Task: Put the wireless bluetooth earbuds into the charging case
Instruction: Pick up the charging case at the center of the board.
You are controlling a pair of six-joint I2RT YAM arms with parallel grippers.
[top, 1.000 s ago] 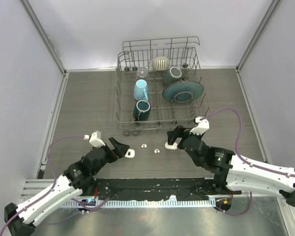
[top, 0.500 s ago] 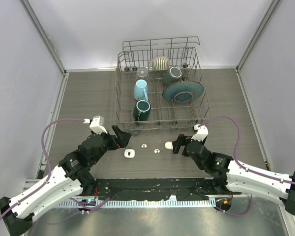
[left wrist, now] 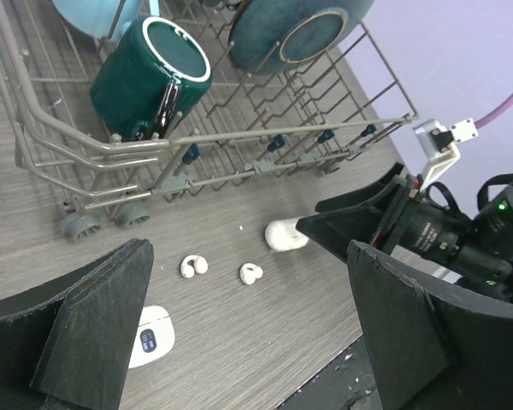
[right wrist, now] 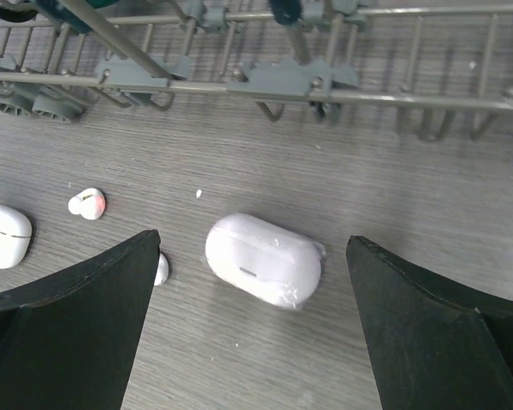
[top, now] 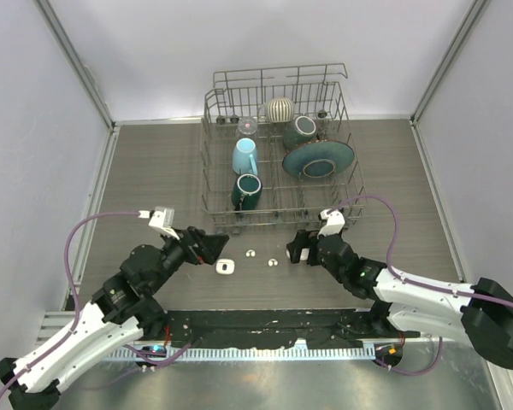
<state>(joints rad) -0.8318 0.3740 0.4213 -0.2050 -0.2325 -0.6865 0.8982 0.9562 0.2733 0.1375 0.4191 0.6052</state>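
Note:
Two small white earbuds (left wrist: 193,266) (left wrist: 250,273) lie apart on the wood table; in the top view they lie (top: 251,253) (top: 273,262) between my grippers. A closed white oval case (right wrist: 263,260), wrapped in clear film, lies on the table right below my right gripper (right wrist: 252,242), between its open jaws; it also shows in the left wrist view (left wrist: 286,235). A second white case with a small dark display (left wrist: 150,337) lies by my left gripper (left wrist: 248,256), which is open and empty. In the top view the left gripper (top: 212,243) and right gripper (top: 297,248) face each other.
A wire dish rack (top: 278,213) stands just behind the earbuds, holding a dark green mug (left wrist: 151,75), a light blue mug (top: 244,156) and a teal plate (top: 318,159). Its feet and lower rail (right wrist: 282,81) are close to the right gripper. A black strip (top: 265,325) edges the table front.
The right gripper has moved down and now sits over the closed white case on the table. The left gripper has lifted away from the display case and turned toward the earbuds.

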